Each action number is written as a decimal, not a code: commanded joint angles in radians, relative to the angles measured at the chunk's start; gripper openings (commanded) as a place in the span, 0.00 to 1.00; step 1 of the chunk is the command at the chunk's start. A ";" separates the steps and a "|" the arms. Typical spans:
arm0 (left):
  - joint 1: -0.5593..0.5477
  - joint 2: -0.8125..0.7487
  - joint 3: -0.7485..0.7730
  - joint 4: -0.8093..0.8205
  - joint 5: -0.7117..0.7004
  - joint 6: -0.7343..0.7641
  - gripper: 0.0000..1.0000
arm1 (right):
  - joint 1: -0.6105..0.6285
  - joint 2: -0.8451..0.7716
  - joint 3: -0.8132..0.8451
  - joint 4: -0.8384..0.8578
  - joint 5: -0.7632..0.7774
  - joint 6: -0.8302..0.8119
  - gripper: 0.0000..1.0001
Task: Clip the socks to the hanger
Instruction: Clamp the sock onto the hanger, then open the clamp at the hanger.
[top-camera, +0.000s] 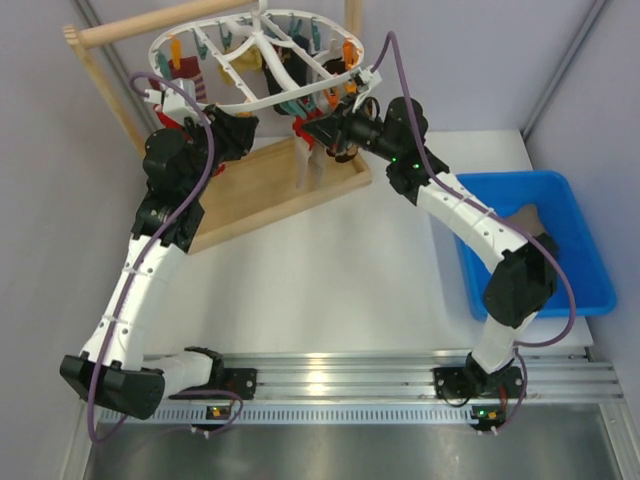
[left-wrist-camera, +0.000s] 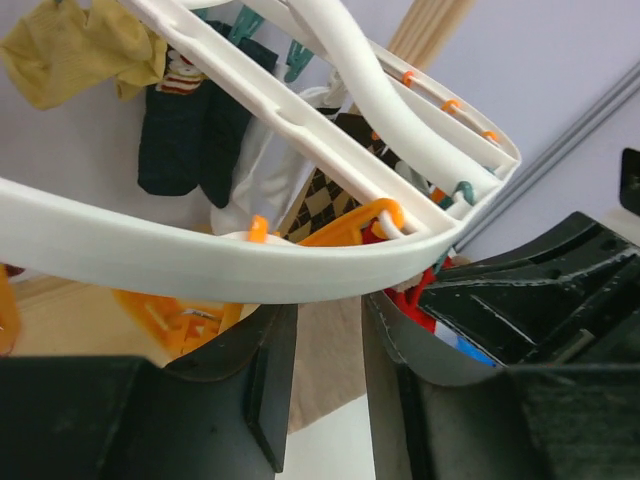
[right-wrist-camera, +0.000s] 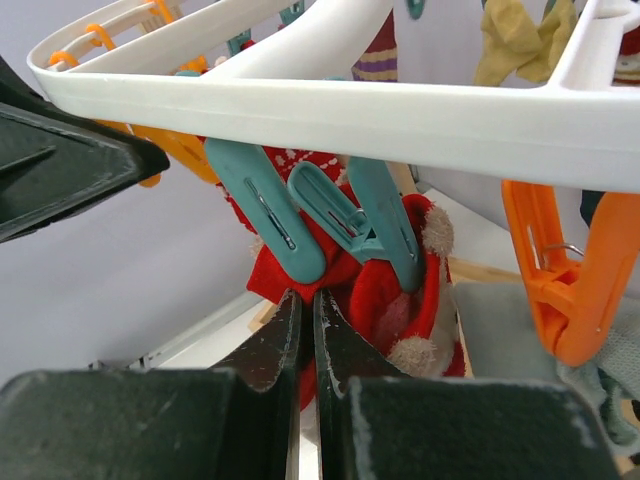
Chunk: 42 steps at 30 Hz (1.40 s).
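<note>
My left claw (left-wrist-camera: 327, 320) sits partly open just under the rim of the hanger (left-wrist-camera: 150, 250); a taupe sock (left-wrist-camera: 325, 385) shows in the gap, hanging long-axis vertical below the orange peg (left-wrist-camera: 345, 228) straight ahead and above, though I cannot tell whether the pads pinch it. My right claw (right-wrist-camera: 307, 320) is closed, tips at the red sock (right-wrist-camera: 385, 300) clipped in the teal pegs (right-wrist-camera: 300, 215); I judge the right arm nearer for this clip.

The white surface (top-camera: 340, 270) carries a light wooden tray (top-camera: 270, 190) at its far left and a blue bin (top-camera: 575, 240) at its right. A metal rail (top-camera: 340, 375) runs along its near edge.
</note>
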 joint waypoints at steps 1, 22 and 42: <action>0.006 -0.005 0.049 0.014 -0.064 -0.008 0.36 | -0.012 -0.064 0.004 0.039 -0.013 -0.019 0.00; 0.006 -0.012 0.049 0.060 -0.153 -0.015 0.27 | -0.013 -0.069 -0.005 0.034 -0.027 -0.018 0.00; 0.006 0.019 0.070 0.103 -0.088 -0.057 0.04 | -0.012 -0.096 -0.019 -0.020 -0.097 -0.087 0.27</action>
